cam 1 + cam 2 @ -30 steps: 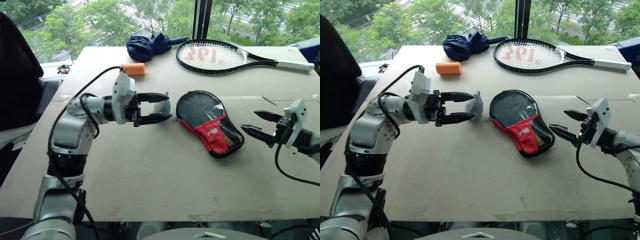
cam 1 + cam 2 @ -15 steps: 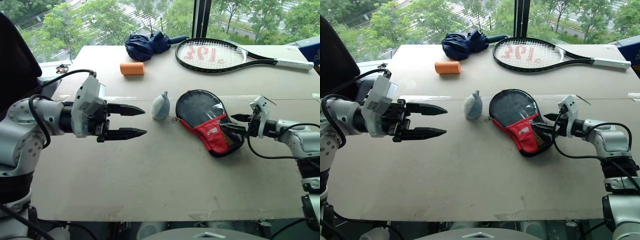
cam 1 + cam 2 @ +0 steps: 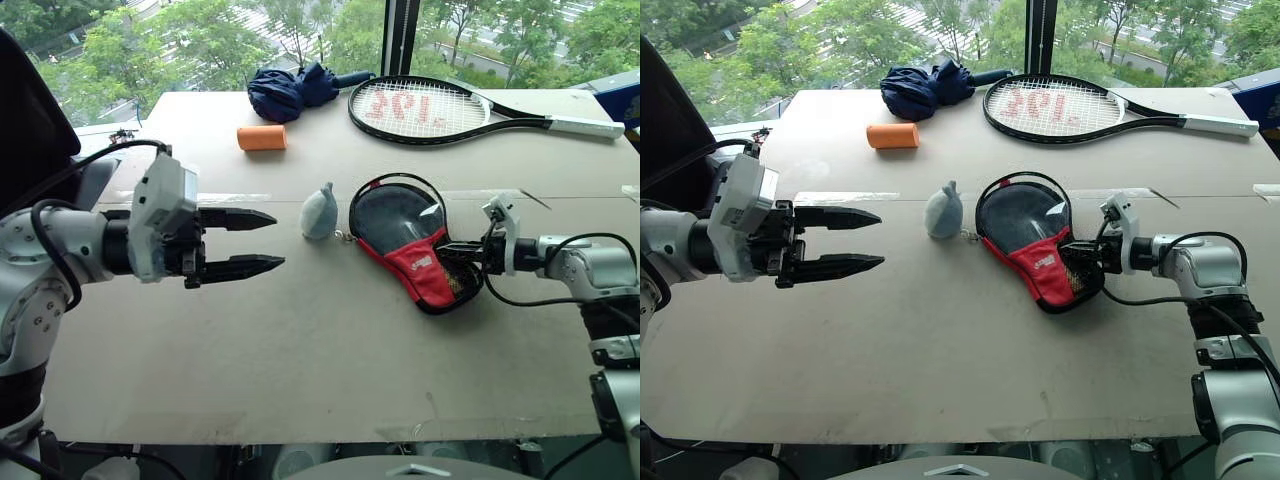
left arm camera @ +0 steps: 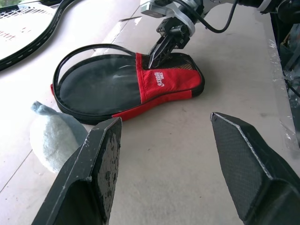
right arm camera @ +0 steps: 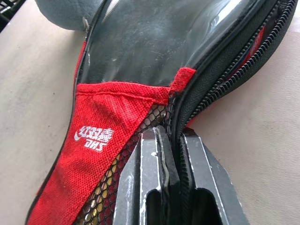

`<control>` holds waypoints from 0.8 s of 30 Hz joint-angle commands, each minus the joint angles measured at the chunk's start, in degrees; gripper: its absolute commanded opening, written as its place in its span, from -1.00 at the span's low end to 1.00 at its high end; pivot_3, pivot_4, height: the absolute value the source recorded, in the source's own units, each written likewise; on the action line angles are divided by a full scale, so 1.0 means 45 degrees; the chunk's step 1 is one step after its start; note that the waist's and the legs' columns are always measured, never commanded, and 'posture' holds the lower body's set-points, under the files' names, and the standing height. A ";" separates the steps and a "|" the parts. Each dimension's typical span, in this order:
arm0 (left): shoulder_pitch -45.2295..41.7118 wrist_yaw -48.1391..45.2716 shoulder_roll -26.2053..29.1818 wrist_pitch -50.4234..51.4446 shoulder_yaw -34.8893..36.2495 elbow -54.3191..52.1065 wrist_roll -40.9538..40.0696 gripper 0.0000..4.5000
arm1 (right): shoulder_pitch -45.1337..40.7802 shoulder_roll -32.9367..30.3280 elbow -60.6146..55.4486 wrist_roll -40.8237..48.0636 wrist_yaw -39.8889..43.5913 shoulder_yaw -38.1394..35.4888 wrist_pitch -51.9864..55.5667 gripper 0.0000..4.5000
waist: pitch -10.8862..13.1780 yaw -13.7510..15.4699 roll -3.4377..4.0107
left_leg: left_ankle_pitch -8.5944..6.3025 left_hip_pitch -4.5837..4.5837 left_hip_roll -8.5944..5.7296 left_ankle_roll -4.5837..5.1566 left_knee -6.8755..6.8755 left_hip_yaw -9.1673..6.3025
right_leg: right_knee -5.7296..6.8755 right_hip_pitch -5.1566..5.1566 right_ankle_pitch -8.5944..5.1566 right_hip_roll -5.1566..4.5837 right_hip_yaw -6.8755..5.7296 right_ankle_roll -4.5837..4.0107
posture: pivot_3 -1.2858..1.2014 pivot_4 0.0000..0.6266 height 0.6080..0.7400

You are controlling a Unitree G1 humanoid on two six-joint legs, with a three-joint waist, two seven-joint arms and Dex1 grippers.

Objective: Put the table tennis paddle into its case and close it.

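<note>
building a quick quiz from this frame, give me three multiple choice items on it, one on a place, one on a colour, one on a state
1. Where does the plush fish charm lie?
A. on the table, on the case's left
B. on the tennis racket's strings
C. between the left gripper's fingers

2. What colour is the small cylinder near the folded umbrella?
A. green
B. orange
C. white

3. How does the right gripper stand?
A. wide open above the table
B. shut on the tennis racket's handle
C. shut on the case's edge

Answers:
1 A, the charm sits on the table beside the case, apart from the open left gripper.
2 B, it is plainly orange.
3 C, the right wrist view shows its fingers pinched on the case's zipped edge by the mesh pocket.
</note>
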 commanded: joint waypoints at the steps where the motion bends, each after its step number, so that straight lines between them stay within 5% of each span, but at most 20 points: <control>1: -0.0319 0.0019 0.0060 -0.0367 -0.0115 0.0005 0.0005 0.36 | 0.0446 -0.0103 -0.1159 0.0519 -0.0630 -0.0690 0.1073 -0.97 | 0.0000 0.0002 0.0000 | 0.0000 -0.0002 0.0000 0.0000 0.0000 0.0002 | 0.0001 -0.0003 0.0000 -0.0002 0.0002 0.0000 | 0.03 -0.52 0.74; 9: -0.0717 -0.0088 0.0013 -0.0548 -0.0563 0.0178 -0.0058 0.36 | 0.2950 0.1657 -0.5636 0.2637 -0.4783 -0.4439 0.5777 -0.97 | 0.0000 0.0092 0.0001 | -0.0001 -0.0013 -0.0002 0.0001 -0.0007 -0.0006 | -0.0001 -0.0007 0.0000 -0.0006 -0.0007 0.0000 | 0.03 -0.52 0.74; 14: -0.0857 -0.0333 0.0017 -0.0783 -0.0884 0.0481 0.0027 0.36 | 0.4651 0.5540 -1.0448 0.3188 -0.7954 -0.7534 0.9127 -0.97 | -0.0002 0.0070 0.0004 | 0.0001 -0.0024 -0.0002 -0.0002 -0.0023 0.0002 | 0.0028 -0.0045 0.0000 -0.0003 0.0011 0.0000 | 0.03 -0.52 0.74; 20: -0.1528 -0.0673 -0.0229 -0.1121 -0.1625 0.1035 0.0271 0.36 | 0.6911 1.0339 -1.4114 0.3591 -1.1469 -0.8080 0.9389 -0.97 | 0.0004 0.0015 0.0036 | 0.0005 -0.0014 -0.0005 -0.0010 -0.0061 0.0020 | 0.0033 -0.0071 0.0001 0.0001 0.0025 -0.0001 | 0.03 -0.52 0.74; 24: -0.1632 -0.0859 -0.0215 -0.1267 -0.1738 0.1221 0.0343 0.36 | 0.8048 1.0607 -1.4828 0.4644 -1.2117 -0.7645 0.9389 -0.97 | 0.0000 0.0026 0.0029 | 0.0006 0.0003 -0.0017 -0.0007 -0.0069 0.0061 | 0.0037 -0.0077 0.0002 -0.0009 0.0060 0.0001 | 0.03 -0.52 0.74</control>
